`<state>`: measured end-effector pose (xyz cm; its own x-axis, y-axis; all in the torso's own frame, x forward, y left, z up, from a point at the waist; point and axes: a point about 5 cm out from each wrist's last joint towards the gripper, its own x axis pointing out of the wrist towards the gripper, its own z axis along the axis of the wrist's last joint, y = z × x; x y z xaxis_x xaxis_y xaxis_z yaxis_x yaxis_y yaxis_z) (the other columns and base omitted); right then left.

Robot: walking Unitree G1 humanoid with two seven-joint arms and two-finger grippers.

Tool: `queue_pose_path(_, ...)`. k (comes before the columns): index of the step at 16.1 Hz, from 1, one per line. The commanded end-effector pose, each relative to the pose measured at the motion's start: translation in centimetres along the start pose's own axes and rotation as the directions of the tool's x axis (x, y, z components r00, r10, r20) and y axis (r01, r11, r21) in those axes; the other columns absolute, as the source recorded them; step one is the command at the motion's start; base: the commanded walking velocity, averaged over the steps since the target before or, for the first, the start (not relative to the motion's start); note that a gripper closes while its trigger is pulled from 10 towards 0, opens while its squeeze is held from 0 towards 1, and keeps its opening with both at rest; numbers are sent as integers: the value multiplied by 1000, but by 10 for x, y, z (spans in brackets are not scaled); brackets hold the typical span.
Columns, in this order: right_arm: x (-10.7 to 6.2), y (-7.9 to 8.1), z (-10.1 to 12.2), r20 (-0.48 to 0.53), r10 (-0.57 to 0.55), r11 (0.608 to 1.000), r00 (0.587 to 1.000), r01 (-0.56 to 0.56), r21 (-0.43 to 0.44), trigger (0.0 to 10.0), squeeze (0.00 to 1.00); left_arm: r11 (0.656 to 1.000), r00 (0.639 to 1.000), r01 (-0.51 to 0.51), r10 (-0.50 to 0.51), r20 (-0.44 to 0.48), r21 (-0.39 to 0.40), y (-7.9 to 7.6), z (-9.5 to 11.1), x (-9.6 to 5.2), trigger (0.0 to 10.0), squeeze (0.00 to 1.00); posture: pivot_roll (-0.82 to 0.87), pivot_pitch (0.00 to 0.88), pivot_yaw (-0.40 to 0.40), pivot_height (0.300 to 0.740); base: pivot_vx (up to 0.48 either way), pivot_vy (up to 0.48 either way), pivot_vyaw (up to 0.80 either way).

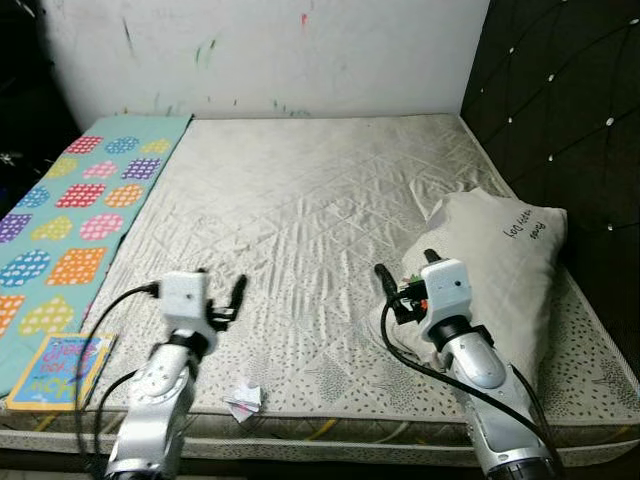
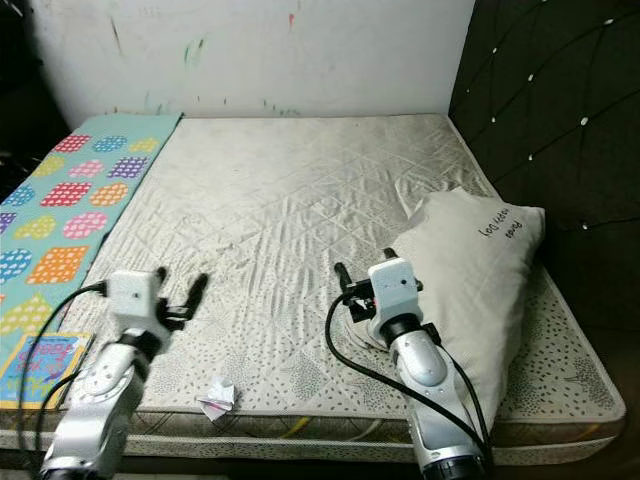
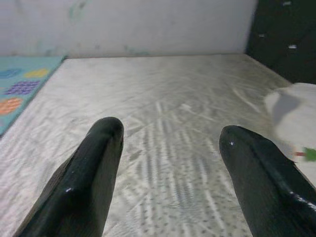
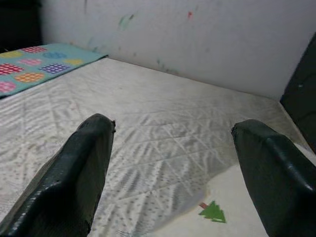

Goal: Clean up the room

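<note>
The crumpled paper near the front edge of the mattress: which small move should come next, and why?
Probably lower the left gripper toward the crumpled paper. That gripper is open and hovers above the mattress, and the paper lies loose just in front of it, nearer to it than to the right gripper, which is open beside the pillow.

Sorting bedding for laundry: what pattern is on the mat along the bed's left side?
The teal mat carries rows of colourful patterned patches: pink, orange, yellow, purple, blue. Clearest in the left eye view.

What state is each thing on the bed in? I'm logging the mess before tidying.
pillow: leaning against the headboard.
crumpled paper: on the mattress's front edge.
book: shut, flat on the patterned mat.
left gripper: open, empty.
right gripper: open, empty.
</note>
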<state>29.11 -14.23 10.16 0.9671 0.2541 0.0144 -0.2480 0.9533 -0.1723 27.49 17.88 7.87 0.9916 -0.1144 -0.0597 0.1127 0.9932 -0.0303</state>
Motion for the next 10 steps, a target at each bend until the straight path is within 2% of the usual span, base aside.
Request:
queue_pose_path(1, -4, -6, -2, -17, -28, 1000, 999, 28, 9, 10000, 0, 998, 998, -59, 59, -4, 11, 14, -1, -9, 10000, 0, -95, 0, 16, 740, 0, 0, 0)
queue_pose_path(3, -10, -14, -7, -48, -62, 998, 997, 61, -19, 10000, 0, 992, 992, -127, 128, -13, 25, 27, -7, -22, 10000, 0, -89, 0, 6, 740, 0, 0, 0)
queue_pose_path(5, -13, -26, -9, -65, -127, 990, 990, 122, -76, 10000, 0, 980, 990, -137, 133, 40, 143, 32, 1, -32, 10000, 0, -87, 0, -2, 740, 0, 0, 0)
queue_pose_path(6, -17, -30, -11, -75, -132, 989, 988, 126, -79, 10000, 0, 980, 985, -167, 163, 47, 105, 33, 3, -38, 10000, 0, -82, 0, -10, 740, 0, 0, 0)
queue_pose_path(10, -31, -46, -18, -111, -138, 986, 984, 127, -105, 10000, 0, 979, 983, -186, 185, 24, 82, 33, -3, -56, 10000, 0, -73, 0, -21, 740, 0, 0, 0)
